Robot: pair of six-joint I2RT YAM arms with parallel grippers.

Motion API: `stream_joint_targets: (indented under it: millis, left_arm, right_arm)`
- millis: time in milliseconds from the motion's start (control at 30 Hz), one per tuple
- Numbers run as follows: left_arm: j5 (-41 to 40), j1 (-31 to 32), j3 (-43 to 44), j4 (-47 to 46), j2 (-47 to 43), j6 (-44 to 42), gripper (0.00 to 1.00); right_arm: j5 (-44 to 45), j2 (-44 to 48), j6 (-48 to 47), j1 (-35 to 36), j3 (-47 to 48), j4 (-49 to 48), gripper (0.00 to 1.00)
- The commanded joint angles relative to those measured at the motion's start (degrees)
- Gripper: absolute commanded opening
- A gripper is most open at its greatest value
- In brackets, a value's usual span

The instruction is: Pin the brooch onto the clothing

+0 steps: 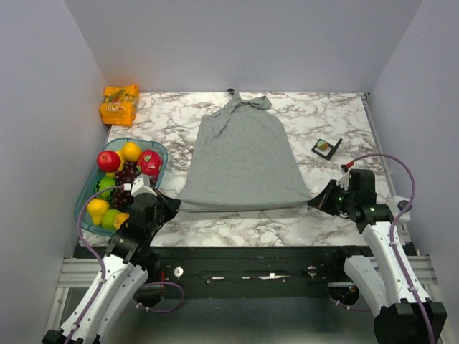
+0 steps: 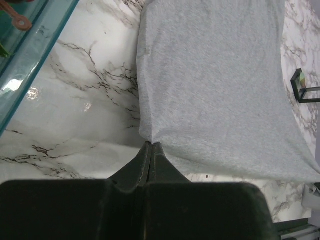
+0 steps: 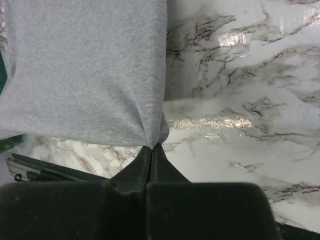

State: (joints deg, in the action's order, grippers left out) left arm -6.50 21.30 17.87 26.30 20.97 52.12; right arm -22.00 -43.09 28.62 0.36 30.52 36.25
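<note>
The light-grey tank top (image 1: 240, 158) lies in the middle of the marble table with its near hem held up, straps bunched at the far end. My left gripper (image 1: 174, 206) is shut on its near-left hem corner (image 2: 149, 135). My right gripper (image 1: 313, 202) is shut on its near-right hem corner (image 3: 152, 137). The hem is stretched between the two. The brooch (image 1: 326, 147), a small badge in an open black-framed case, lies on the table right of the top; the edge of its case shows in the left wrist view (image 2: 305, 89).
A clear teal tray (image 1: 92, 188) of fruit stands at the left, close to my left arm; its wall shows in the left wrist view (image 2: 30, 60). An orange packet (image 1: 119, 104) lies at the back left. Walls close the sides and back.
</note>
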Motion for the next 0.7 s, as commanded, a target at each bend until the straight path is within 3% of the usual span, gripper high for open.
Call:
stream_joint_targets:
  millis: [0,200,233,300,333,367,400,433,667]
  left_arm:
    - [-1.9,0.1,0.6,3.8,-3.0,3.1,0.00]
    - [1.1,0.8,1.2,5.2,-2.9,4.6,0.00]
    - [1.2,0.9,2.1,5.7,-3.0,4.6,0.00]
    - [1.2,1.6,3.2,7.7,-3.4,4.7,0.36]
    - [1.1,1.6,4.4,8.3,-3.9,4.8,0.56]
    - [1.0,1.8,5.0,8.8,-4.4,5.0,0.83]
    - [1.0,1.9,5.4,9.5,-4.5,4.9,0.93]
    - [1.0,1.9,6.0,9.6,-4.7,4.7,0.99]
    - [4.2,1.9,8.2,5.5,2.5,-4.2,0.99]
  right_arm:
    - [-0.1,3.3,1.8,-0.1,1.3,5.8,0.05]
    - [0.9,6.0,2.2,0.1,0.6,9.6,0.10]
    - [0.2,6.3,2.3,0.2,0.7,10.1,0.17]
    - [1.2,6.5,2.1,0.2,2.2,11.9,0.39]
    - [1.6,7.4,2.1,0.2,2.3,12.6,0.60]
    - [1.4,7.8,2.1,0.2,2.3,12.4,0.67]
    - [1.5,8.3,2.3,0.2,2.0,12.2,0.73]
    - [1.7,8.5,2.3,0.2,2.0,11.7,0.76]
    - [1.3,6.3,1.7,1.1,2.3,7.8,0.77]
